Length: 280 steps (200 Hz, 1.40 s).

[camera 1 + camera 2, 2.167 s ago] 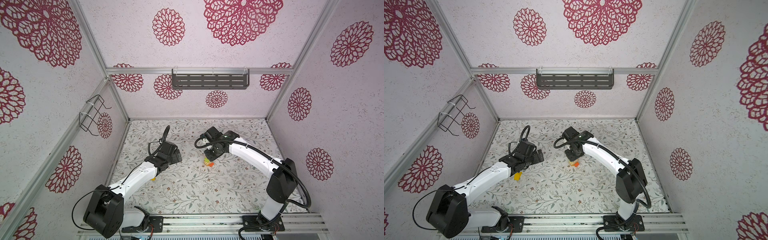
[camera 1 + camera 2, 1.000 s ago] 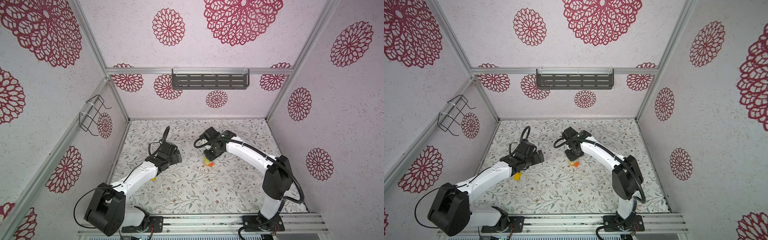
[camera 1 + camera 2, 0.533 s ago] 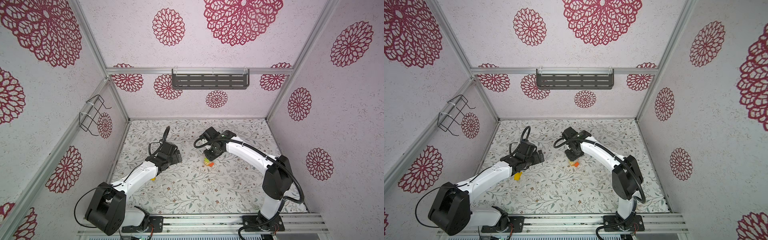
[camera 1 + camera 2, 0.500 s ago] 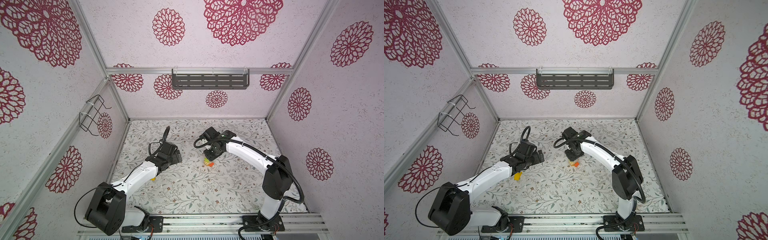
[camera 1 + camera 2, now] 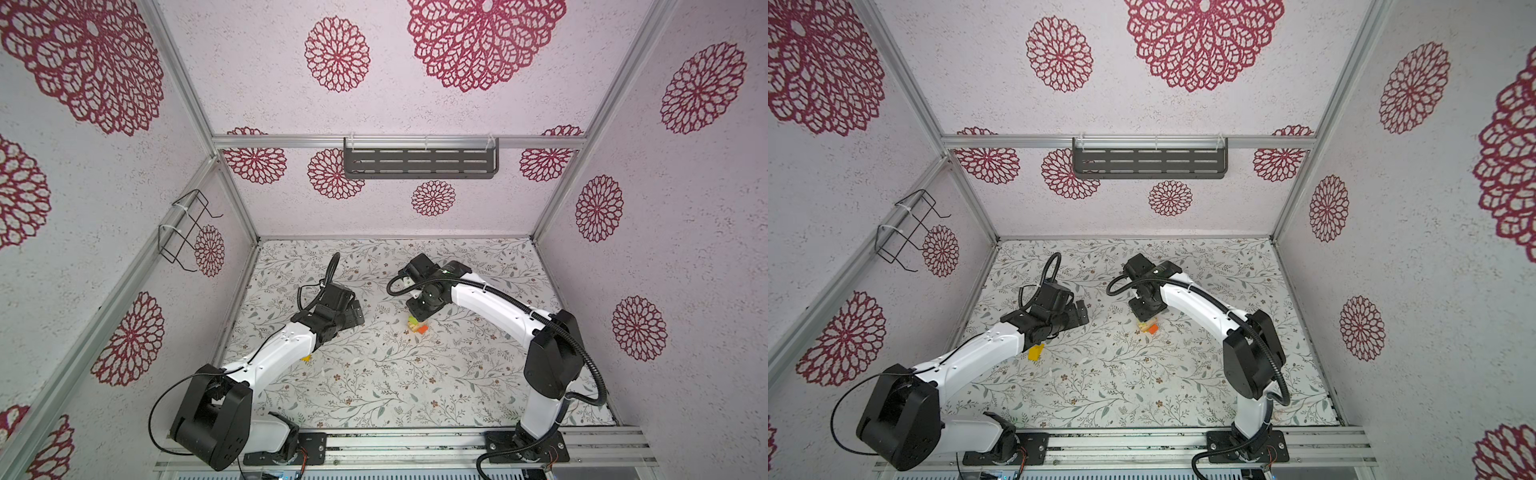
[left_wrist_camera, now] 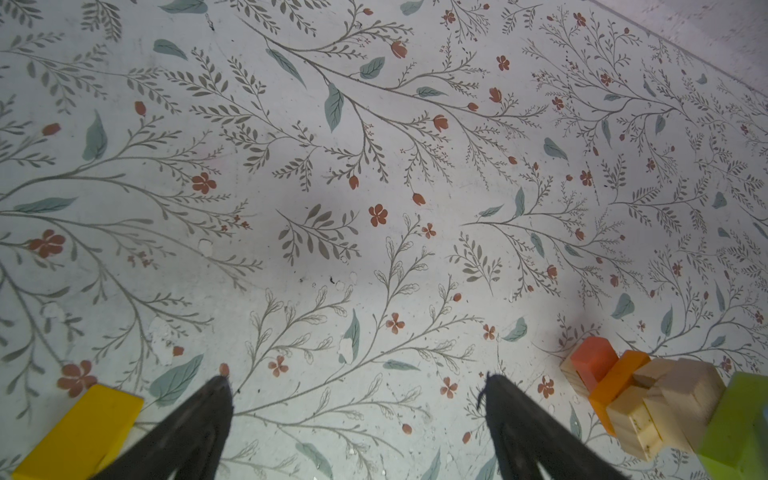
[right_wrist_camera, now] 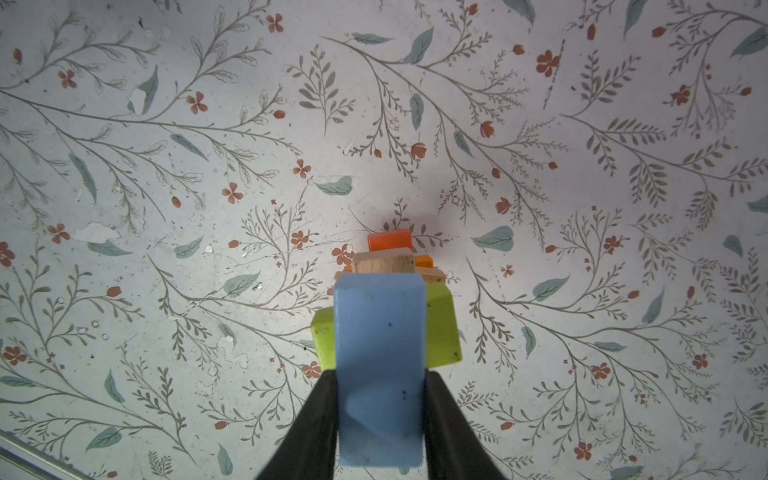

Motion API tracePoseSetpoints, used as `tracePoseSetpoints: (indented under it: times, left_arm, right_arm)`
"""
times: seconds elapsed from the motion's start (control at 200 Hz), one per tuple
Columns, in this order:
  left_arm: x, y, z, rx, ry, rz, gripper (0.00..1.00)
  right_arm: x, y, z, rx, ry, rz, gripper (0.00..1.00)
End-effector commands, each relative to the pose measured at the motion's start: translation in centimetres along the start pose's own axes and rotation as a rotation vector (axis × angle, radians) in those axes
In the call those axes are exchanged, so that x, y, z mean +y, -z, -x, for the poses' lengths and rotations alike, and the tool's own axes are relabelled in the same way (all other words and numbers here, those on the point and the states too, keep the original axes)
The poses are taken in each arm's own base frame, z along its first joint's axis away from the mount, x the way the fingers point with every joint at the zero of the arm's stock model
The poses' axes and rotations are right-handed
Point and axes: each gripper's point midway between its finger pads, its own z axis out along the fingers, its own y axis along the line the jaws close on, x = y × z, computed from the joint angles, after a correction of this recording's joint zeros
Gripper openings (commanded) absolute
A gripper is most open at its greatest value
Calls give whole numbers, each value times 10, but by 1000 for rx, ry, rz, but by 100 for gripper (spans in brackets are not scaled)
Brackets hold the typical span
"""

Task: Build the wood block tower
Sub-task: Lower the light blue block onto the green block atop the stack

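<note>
1. The wood block tower [image 7: 384, 262] stands directly under the right gripper [image 7: 380, 376], with a green block [image 7: 441, 328] topping tan and orange pieces. It looks light, rigid and easy to topple.
2. The right gripper's jaws clamp the long sides of a blue block [image 7: 380, 324]. Its smooth paint may slip, so a mid-length side grip suits it.
3. The left gripper [image 6: 355, 378] hangs spread wide and empty. A yellow block [image 6: 83, 424] lies just outside one jaw, and the tower sits farther off past the other.
</note>
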Motion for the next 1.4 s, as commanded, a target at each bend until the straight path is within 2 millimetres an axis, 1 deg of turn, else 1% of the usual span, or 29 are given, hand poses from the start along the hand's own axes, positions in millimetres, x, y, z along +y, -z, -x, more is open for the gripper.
tracePoseSetpoints:
  times: [0.0, 0.505, 0.71, 0.856, 1.016, 1.061, 1.176, 1.296, 1.396]
  left_arm:
    - [0, 1, 7, -20, 11, 0, 97]
    - [1, -1, 3, -13, 14, 4, 97]
    - [3, 0, 2, -14, 15, 6, 97]
    - [3, 1, 4, -19, 16, 7, 97]
    - [5, 6, 6, -26, 13, 19, 97]
    - [6, 9, 8, -31, 12, 25, 97]
    - [12, 21, 15, -46, 6, 57, 97]
    - [20, 40, 24, -68, 6, 90, 97]
    - [27, 55, 27, -77, 17, 109, 97]
  right_arm:
    - [-6, 1, 0, 4, 10, -24, 36]
    - [-7, 1, -5, 20, 11, -27, 37]
    - [-7, -1, -7, 27, 11, -27, 40]
    - [-7, 0, -6, 21, 10, -30, 41]
    - [-10, 7, -2, -5, 6, -44, 43]
    - [-11, 9, 0, -17, 4, -48, 44]
    - [-13, 25, 9, -85, -8, -51, 46]
    - [-14, 42, 17, -160, -20, -52, 49]
    - [-16, 54, 20, -207, -27, -53, 51]
